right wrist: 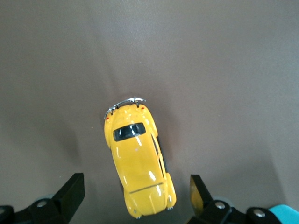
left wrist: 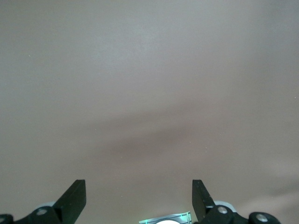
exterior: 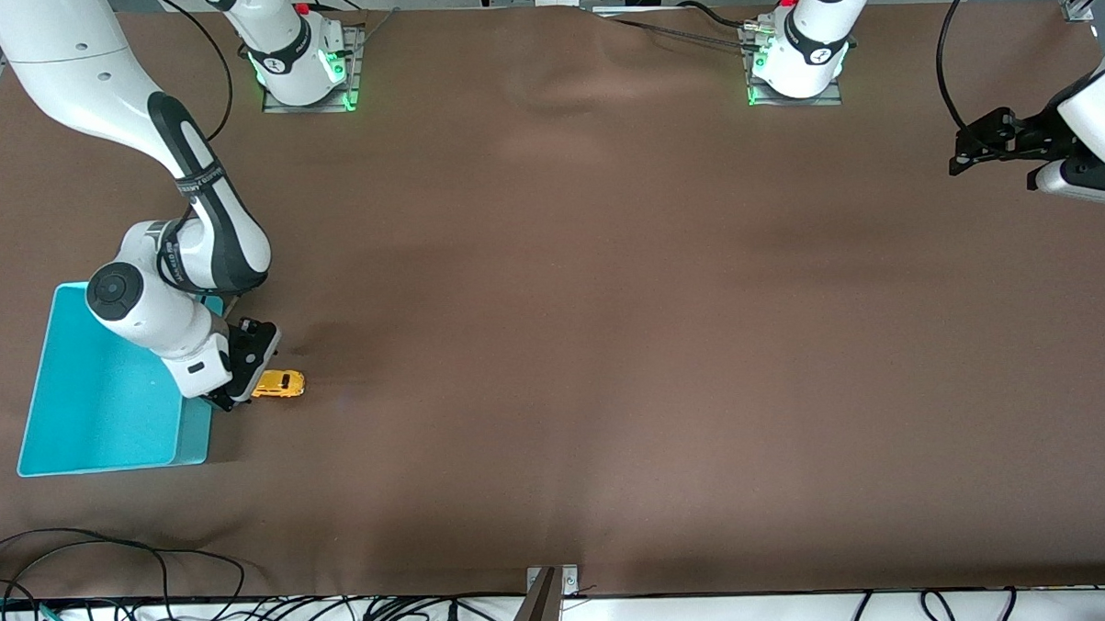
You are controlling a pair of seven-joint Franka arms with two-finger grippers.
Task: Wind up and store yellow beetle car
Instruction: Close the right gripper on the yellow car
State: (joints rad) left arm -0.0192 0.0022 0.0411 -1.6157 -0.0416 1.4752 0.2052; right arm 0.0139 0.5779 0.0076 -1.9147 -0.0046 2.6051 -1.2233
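Clearly the yellow beetle car (right wrist: 139,164) is a small, light, rigid toy with a glossy rounded shell that looks slippery, so the flat flanks above the wheels seem the surest hold. It sits on the brown table (exterior: 609,345) just beside the turquoise bin (exterior: 105,400), at the right arm's end. The right gripper (right wrist: 135,198) hangs low over it, fingers (right wrist: 72,193) spread wide, the car's nose between them, untouched. The left gripper (left wrist: 139,198) waits over bare table at the left arm's end, fingers likewise spread.
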